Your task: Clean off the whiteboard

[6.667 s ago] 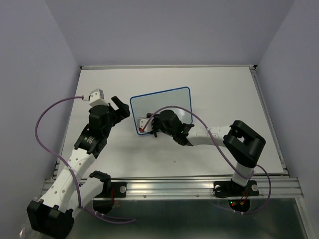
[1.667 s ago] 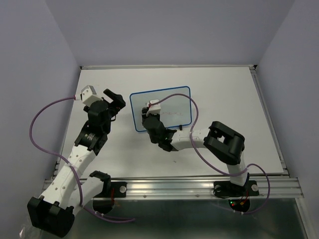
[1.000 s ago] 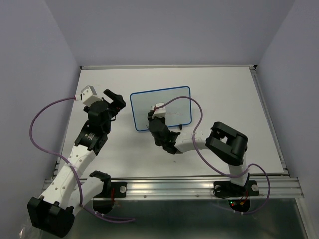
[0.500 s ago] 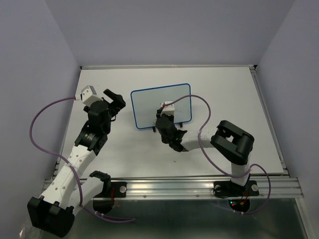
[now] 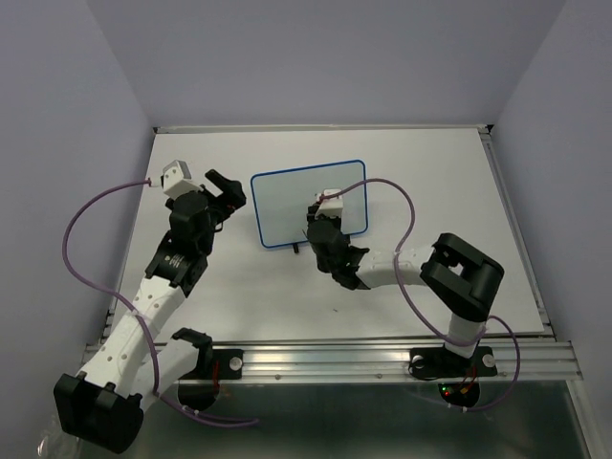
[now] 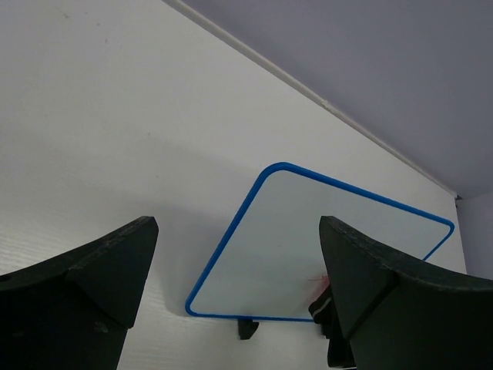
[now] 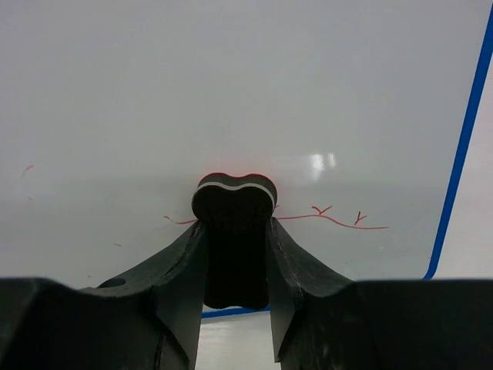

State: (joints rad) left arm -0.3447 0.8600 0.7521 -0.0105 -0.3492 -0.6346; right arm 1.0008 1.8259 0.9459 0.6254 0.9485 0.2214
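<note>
The whiteboard [image 5: 287, 196], white with a thin blue frame, stands near the middle of the table on small black feet [image 6: 248, 329]. My right gripper [image 7: 233, 223] is shut on a small black eraser [image 7: 233, 231], whose end presses against the board's lower part. A thin red line with small branches [image 7: 331, 220] runs to the eraser's right, and a short red stroke [image 7: 179, 222] shows at its left. My left gripper [image 6: 235, 231] hangs open to the board's left, apart from it, nothing between its fingers [image 6: 100, 270]. In the top view the right wrist [image 5: 327, 229] hides the board's lower right.
The white tabletop [image 5: 430, 182] lies all round the board, with purple walls [image 5: 316, 57] behind and at both sides. A metal rail [image 5: 382, 356] runs along the near edge by the arm bases. Purple cables [image 5: 81, 239] loop beside each arm.
My right gripper has swept the eraser rightward along the board's lower part, from its bottom left toward the middle right. The board has shifted slightly. The left arm has barely moved.
</note>
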